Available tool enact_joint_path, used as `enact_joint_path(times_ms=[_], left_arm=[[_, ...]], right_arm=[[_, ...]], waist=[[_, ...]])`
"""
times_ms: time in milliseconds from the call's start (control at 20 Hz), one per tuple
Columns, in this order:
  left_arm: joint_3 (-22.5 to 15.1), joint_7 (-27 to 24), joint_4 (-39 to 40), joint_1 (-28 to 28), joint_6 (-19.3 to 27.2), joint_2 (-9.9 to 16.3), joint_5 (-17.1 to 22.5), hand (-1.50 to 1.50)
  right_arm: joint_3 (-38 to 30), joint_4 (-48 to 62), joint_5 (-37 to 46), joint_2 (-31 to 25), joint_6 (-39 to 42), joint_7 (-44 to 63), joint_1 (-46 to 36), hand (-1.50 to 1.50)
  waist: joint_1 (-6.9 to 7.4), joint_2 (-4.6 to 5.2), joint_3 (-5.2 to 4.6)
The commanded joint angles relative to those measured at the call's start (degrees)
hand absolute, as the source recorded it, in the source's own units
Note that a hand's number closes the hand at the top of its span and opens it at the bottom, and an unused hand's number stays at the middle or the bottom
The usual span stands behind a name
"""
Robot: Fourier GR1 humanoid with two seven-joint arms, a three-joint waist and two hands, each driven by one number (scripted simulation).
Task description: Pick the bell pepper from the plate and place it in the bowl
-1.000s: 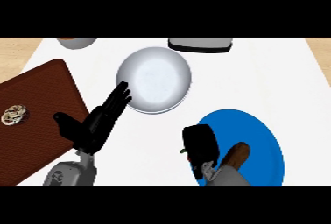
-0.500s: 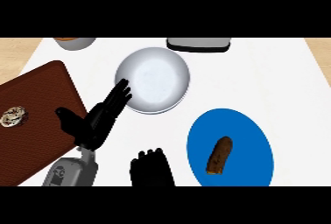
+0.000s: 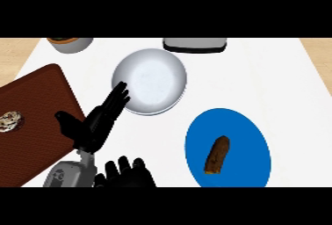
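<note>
A blue plate (image 3: 250,132) lies at the lower right of the head view. On it rests a sweet potato (image 3: 217,154), which shows as a long brown piece lying on its side. The pale grey bowl (image 3: 152,81) stands further back, left of the plate, with nothing in it. My left hand (image 3: 97,122) is open with straight fingers whose tips reach the bowl's left rim. My right hand (image 3: 128,173) shows at the lower edge, well left of the plate, fingers up and holding the bell pepper, hidden behind the hand.
A brown wooden board (image 3: 35,127) fills the left side, with a small round patterned item (image 3: 9,121) on it. A grey pot (image 3: 70,44) stands at the back left. A pale grey appliance (image 3: 194,44) with a dark lower edge stands behind the bowl.
My right hand has drawn back from over the plate, moving left and down to the lower edge, uncovering the sweet potato. The left hand and bowl have stayed put.
</note>
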Motion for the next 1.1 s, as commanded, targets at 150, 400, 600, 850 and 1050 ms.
enact_joint_path(times_ms=[150,400,600,850,1050], left_arm=[[1.0,2.5,-2.4,0.7,-1.0,1.2,1.8,0.00],[0.4,0.4,-0.2,0.8,-0.4,0.1,0.2,0.00],[-0.8,0.0,-2.6,4.1,-0.8,-0.3,0.1,0.00],[1.1,0.9,-1.5,-0.5,0.7,-0.5,0.0,0.00],[-0.3,-0.6,-3.4,4.6,-1.3,0.6,-0.7,0.00]], right_arm=[[-8.4,1.2,-4.9,0.8,1.3,10.6,-12.4,1.50],[-13.3,5.9,-8.7,0.8,-1.6,11.0,-20.5,1.50],[-13.9,12.0,-6.9,0.8,-6.5,8.0,-20.3,1.50],[-22.5,22.2,-8.3,0.8,-10.2,-2.8,-22.6,1.50],[-24.5,32.3,-7.3,0.8,-15.6,-11.5,-22.3,1.50]], waist=[[0.31,0.03,-0.03],[0.31,0.18,-0.06],[0.16,0.36,0.00],[-0.31,0.68,0.05],[-0.08,0.74,0.06]])
